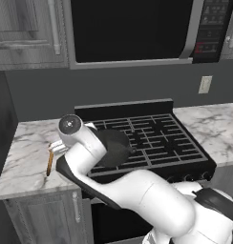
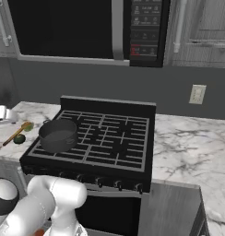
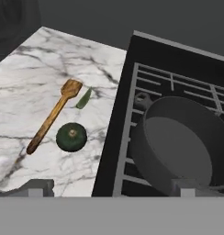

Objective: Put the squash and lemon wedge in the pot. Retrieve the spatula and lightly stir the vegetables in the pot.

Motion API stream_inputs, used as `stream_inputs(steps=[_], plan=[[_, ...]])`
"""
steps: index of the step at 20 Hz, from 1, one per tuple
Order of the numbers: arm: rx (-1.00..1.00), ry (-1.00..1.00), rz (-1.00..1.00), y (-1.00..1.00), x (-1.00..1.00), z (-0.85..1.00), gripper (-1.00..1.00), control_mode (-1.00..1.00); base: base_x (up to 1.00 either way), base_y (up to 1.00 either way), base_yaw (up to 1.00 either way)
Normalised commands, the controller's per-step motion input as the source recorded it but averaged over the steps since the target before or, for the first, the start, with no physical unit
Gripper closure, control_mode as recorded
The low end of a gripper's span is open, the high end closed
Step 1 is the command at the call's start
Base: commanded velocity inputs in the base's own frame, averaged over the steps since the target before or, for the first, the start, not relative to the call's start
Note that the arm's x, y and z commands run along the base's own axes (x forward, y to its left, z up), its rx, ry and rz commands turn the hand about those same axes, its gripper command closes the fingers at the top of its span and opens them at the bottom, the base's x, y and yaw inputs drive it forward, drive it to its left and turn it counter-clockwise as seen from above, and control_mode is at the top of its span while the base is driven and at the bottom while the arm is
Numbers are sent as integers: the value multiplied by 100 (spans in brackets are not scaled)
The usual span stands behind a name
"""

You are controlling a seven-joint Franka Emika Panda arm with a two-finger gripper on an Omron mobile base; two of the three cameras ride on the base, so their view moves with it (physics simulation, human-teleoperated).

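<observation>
A glossy white arm (image 1: 137, 190) of rounded segments, with dark joints and a grey end cap.

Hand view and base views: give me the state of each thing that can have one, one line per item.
pot: upright on the stove's left front grate, nothing inside.
squash: on the marble counter left of the stove, not yet moved.
lemon wedge: lying on the counter beside the spatula head.
spatula: flat on the counter, untouched.
gripper: open, holding nothing.
</observation>
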Motion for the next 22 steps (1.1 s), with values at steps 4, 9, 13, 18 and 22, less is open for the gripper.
stream_inputs(steps=[4,9,13,18,22], plan=[[0,1,19,27,45,-42,-100,-100,0,0,0],[0,18,28,14,39,-35,-100,-100,0,0,0],[0,24,37,23,28,-34,-100,-100,0,0,0],[0,13,34,23,23,-32,-100,-100,0,0,0],[-6,0,25,11,2,-28,-100,-100,0,0,0]])
